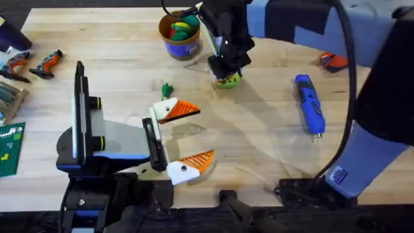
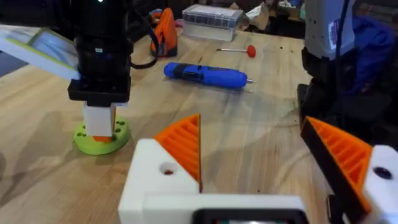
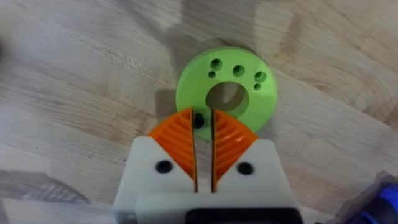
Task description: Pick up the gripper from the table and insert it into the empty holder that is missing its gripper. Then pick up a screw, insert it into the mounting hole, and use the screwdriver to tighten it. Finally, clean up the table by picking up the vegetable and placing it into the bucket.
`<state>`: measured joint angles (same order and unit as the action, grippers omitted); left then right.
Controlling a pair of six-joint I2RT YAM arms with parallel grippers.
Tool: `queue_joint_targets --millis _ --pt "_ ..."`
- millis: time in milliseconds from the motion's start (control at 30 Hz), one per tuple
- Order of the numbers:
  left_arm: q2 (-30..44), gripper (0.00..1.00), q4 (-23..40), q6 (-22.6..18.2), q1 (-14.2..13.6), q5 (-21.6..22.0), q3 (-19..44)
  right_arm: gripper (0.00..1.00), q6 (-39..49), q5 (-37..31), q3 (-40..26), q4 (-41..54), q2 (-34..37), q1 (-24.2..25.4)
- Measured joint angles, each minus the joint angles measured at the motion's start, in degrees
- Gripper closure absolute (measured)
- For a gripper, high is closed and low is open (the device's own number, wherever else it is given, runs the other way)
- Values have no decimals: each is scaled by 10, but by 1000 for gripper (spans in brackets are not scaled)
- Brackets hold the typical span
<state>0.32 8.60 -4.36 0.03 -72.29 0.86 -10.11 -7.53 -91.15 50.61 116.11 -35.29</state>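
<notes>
Orange ribbed pads point(image 2: 186, 146) of the left pincer point(image 2: 252, 124) stand wide apart in the left wrist view, each on its white bracket, with a mounting hole point(image 2: 168, 169) facing the lens. Beyond them the right pincer point(image 2: 99, 121) stands upright on a green disc point(image 2: 99, 138), and the blue screwdriver point(image 2: 205, 74) lies farther off.

From the right wrist, that pincer is almost closed above a small dark hole point(image 3: 198, 119) at its tips, just over the disc's edge. The disc looks stiff and smooth, so it would probably slip or twist easily.

Overhead, the vegetable point(image 1: 167, 89) lies on the table point(image 1: 272, 149) near the left pincer, and the bucket point(image 1: 181, 48) stands at the far edge.
</notes>
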Motion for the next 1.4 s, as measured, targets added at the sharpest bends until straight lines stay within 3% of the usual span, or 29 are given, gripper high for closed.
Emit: queue_joint_targets --millis 100,267,800,1200,1400 --pt "0 15 0 0 0 0 0 872 0 0 0 0 0 0" --pt "0 15 0 0 0 0 0 987 -2 0 0 0 0 0" --pt "0 15 0 0 0 0 0 994 0 0 -10 15 0 0" --pt "0 15 0 0 0 0 0 994 39 -1 -165 145 -62 0" --pt "0 15 0 0 0 0 0 994 47 -1 -196 163 -108 0"
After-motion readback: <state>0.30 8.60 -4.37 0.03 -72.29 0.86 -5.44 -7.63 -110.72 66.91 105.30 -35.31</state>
